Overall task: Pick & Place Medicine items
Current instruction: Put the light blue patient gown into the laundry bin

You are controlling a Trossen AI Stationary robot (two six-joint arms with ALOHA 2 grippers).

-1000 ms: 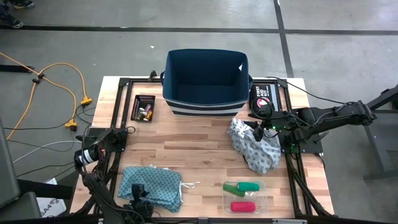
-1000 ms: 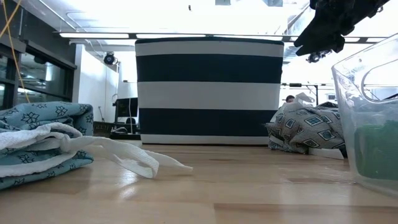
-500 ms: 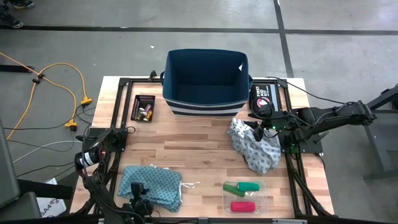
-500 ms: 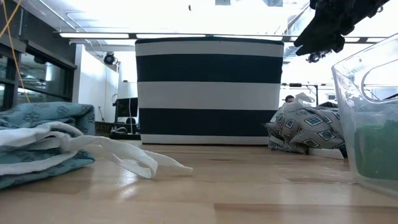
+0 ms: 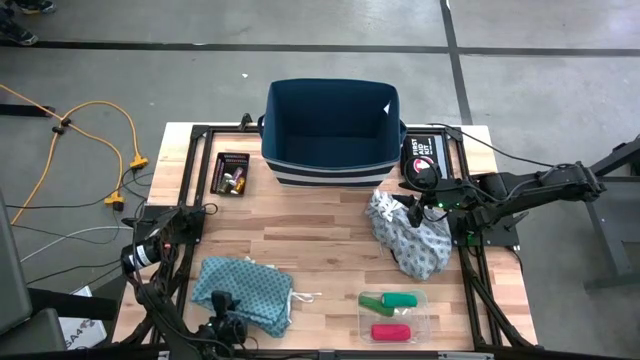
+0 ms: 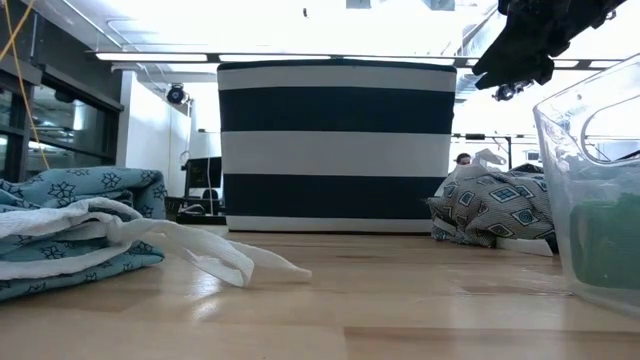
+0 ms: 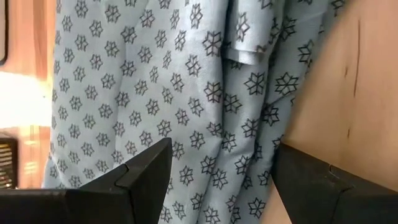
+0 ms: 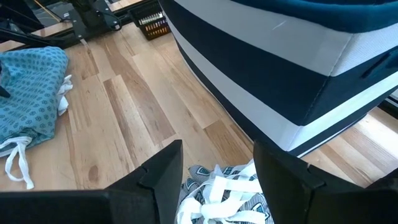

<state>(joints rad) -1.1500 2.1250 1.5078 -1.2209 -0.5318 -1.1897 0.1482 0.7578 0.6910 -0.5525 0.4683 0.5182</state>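
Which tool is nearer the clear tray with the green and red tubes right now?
Hard to call, perhaps the right. The right tool hangs over the grey cloth, behind the clear tray; the left tool sits across at the teal cloth.

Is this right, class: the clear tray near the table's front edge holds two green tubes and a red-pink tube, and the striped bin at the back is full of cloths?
Not quite. The high view shows the striped bin empty. The rest holds: the clear tray has the green tubes and the red-pink tube.
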